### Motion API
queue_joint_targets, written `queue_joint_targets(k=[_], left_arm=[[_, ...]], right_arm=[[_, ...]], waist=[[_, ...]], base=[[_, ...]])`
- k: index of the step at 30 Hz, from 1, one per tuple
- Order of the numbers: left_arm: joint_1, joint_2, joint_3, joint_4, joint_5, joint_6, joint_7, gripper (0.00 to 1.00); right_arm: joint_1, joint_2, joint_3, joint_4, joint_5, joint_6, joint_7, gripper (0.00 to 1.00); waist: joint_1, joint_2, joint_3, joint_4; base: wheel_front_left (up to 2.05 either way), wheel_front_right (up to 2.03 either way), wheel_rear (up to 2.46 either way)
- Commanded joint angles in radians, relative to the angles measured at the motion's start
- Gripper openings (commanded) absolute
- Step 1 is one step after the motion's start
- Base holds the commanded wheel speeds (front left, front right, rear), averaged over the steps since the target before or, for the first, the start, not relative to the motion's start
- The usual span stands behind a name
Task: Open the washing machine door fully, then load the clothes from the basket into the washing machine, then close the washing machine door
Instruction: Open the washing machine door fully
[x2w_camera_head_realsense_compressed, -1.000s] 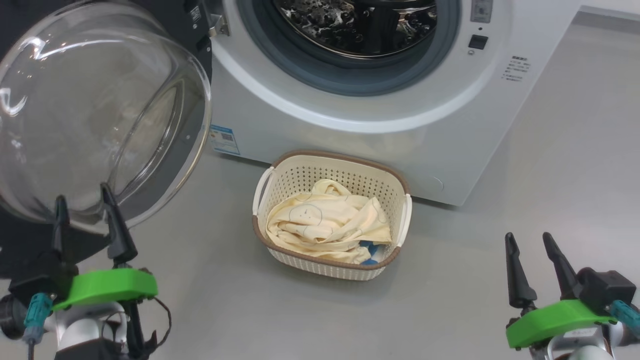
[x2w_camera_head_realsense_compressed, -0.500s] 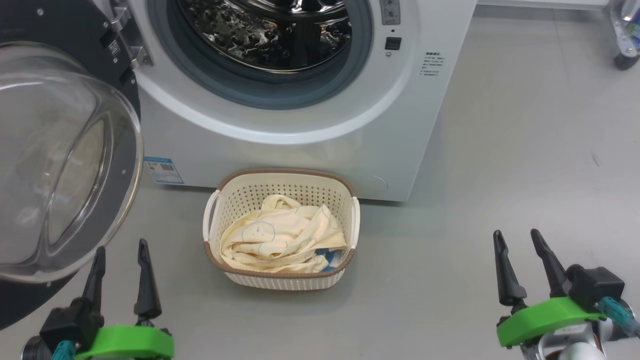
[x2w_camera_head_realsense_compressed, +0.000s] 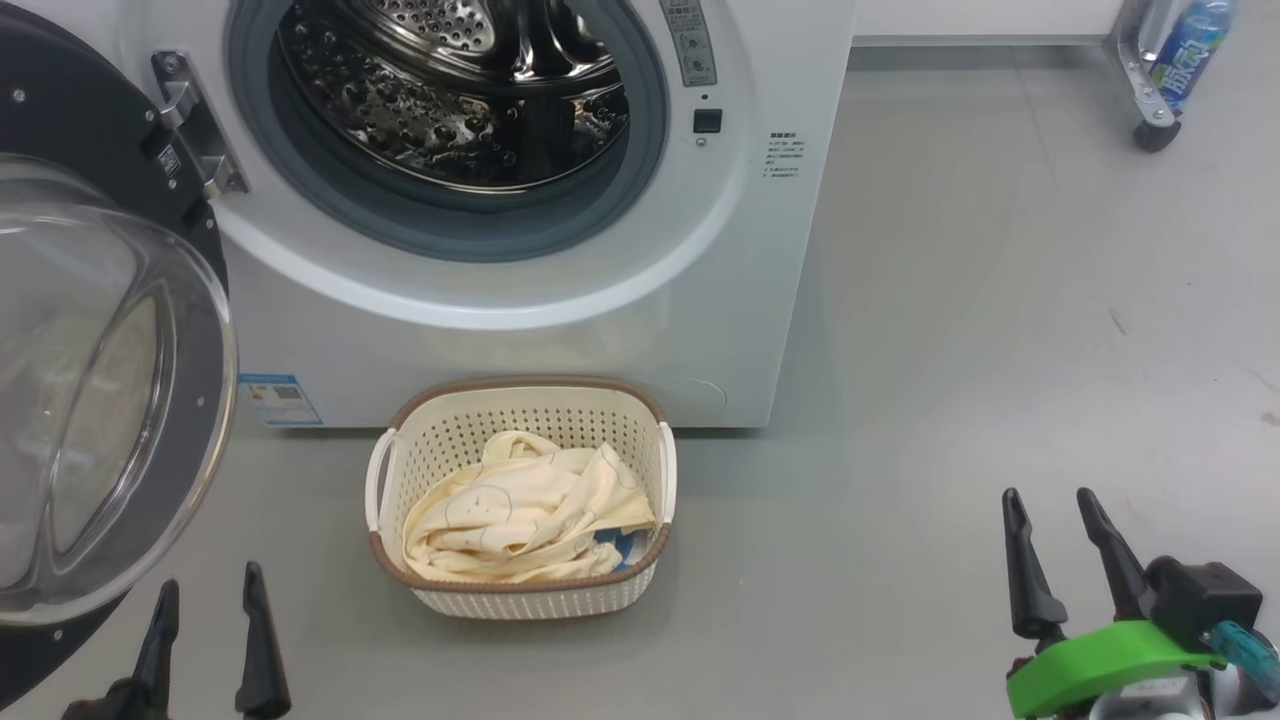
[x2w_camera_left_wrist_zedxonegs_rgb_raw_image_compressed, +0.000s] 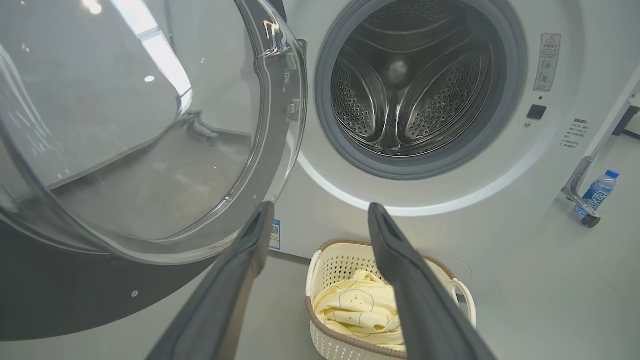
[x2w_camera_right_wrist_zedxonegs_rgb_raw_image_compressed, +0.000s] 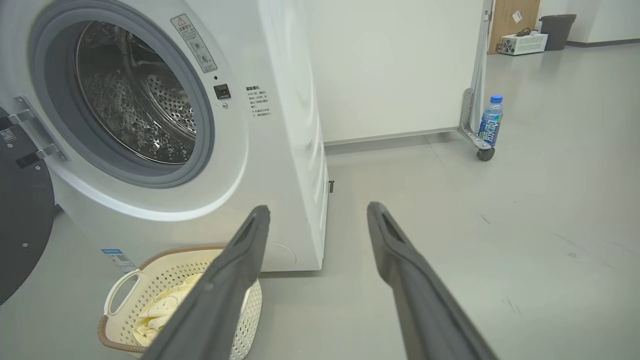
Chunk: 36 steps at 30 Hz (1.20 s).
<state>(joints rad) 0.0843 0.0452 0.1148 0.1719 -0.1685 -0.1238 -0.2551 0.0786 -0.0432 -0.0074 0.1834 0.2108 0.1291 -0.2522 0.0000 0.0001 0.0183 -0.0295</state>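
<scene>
Shifted camera, not shifted objects: the head view has swung up and to the right since the earlier frame, so more of the steel perforated drum (x2w_camera_head_realsense_compressed: 450, 90) shows. The left gripper (x2w_camera_head_realsense_compressed: 210, 580), earlier overlapping the door glass, now sits low at the frame edge, just beside the door's lower rim. Its two long dark fingers are spread and empty. The right gripper (x2w_camera_head_realsense_compressed: 1048, 497) is likewise spread and empty above the grey floor (x2w_camera_head_realsense_compressed: 950, 350).

The large round black-rimmed door with bulging clear glass (x2w_camera_head_realsense_compressed: 200, 400) stands swung open at the left of the big white front-loading washing machine (x2w_camera_head_realsense_compressed: 500, 330). The small cream-white perforated basket with a brown rim (x2w_camera_head_realsense_compressed: 520, 385) rests on the floor just before the machine, ahead and right of the left gripper and well left of the right gripper. The pale-yellow line-drawn clothes (x2w_camera_head_realsense_compressed: 520, 510) lie heaped inside it.
</scene>
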Motion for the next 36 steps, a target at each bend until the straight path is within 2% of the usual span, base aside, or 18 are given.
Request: queue_joint_targets(k=[1, 13, 36], left_arm=[[-0.012, 0.01, 0.042, -0.039, 0.003, -0.004, -0.007, 1.0], [0.044, 0.006, 0.013, -0.086, -0.024, -0.007, -0.007, 1.0], [0.041, 0.005, -0.006, -0.102, -0.056, -0.007, -0.007, 1.0]], right_arm=[[-0.027, -0.008, 0.015, -0.035, -0.007, 0.002, -0.01, 1.0], [-0.015, -0.007, 0.009, -0.044, -0.005, 0.002, -0.01, 1.0], [-0.012, -0.007, 0.002, -0.033, -0.003, 0.002, -0.01, 1.0]], waist=[[0.0, -0.0001, -0.002, -0.007], [0.0, -0.0001, 0.001, -0.022], [0.0, -0.0001, 0.006, -0.002]], base=[[0.0, 0.0, 0.0], [0.0, 0.0, 0.0], [0.0, 0.0, 0.0]])
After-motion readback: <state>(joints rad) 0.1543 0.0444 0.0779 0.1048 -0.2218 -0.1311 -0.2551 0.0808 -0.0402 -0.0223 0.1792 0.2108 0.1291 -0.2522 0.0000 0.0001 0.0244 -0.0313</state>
